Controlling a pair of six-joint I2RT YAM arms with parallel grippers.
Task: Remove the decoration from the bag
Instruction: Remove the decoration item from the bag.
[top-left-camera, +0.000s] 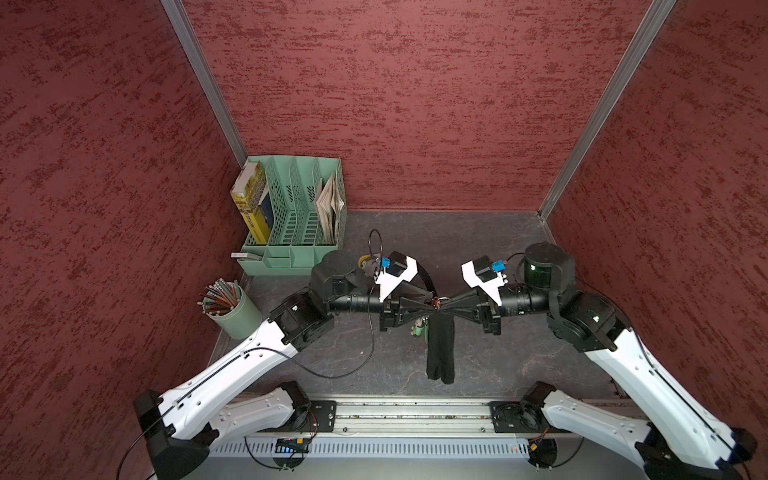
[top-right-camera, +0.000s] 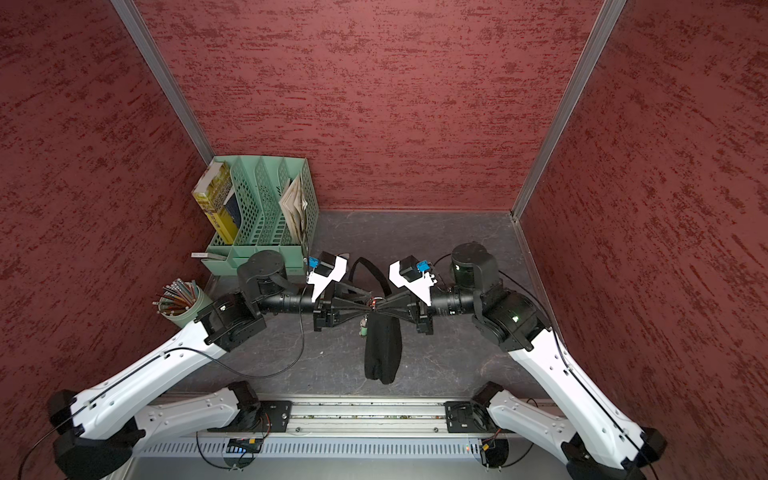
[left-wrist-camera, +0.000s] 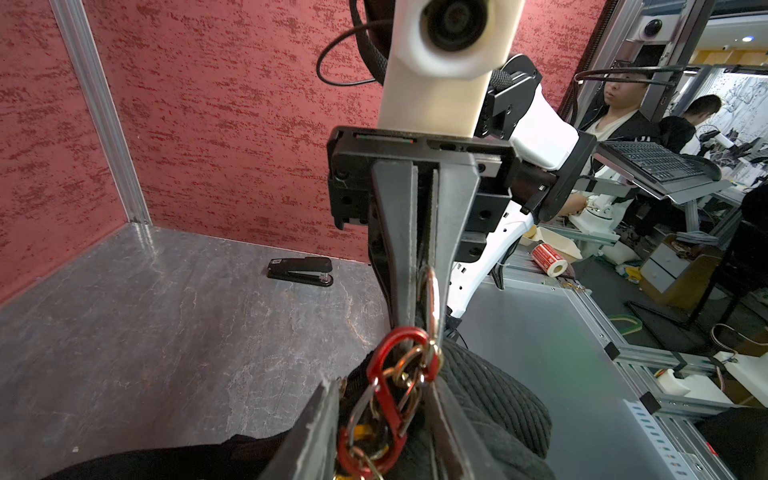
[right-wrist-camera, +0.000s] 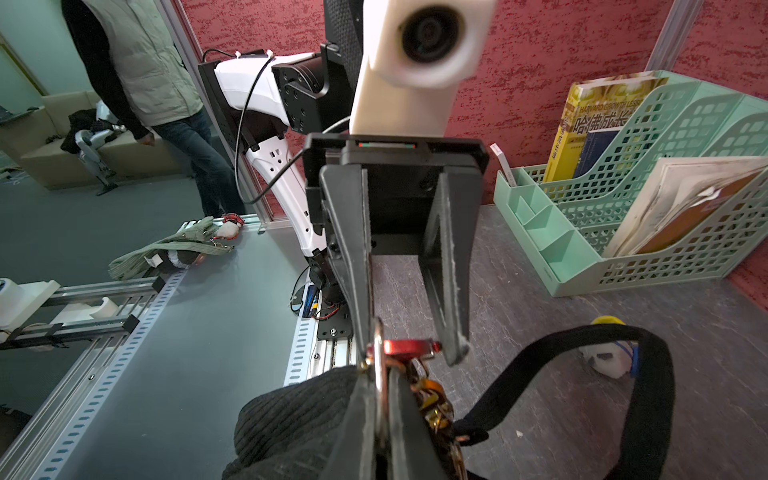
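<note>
Three red walls enclose grey tabletop; right hand pinches ring, left hand straddles clip, grip unclear.

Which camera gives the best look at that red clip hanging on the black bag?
The left wrist view: the red S-shaped metal clip sits close and nearly whole in the foreground. The right wrist view shows only one end of it; in both top views it is just a tiny red speck.
</note>
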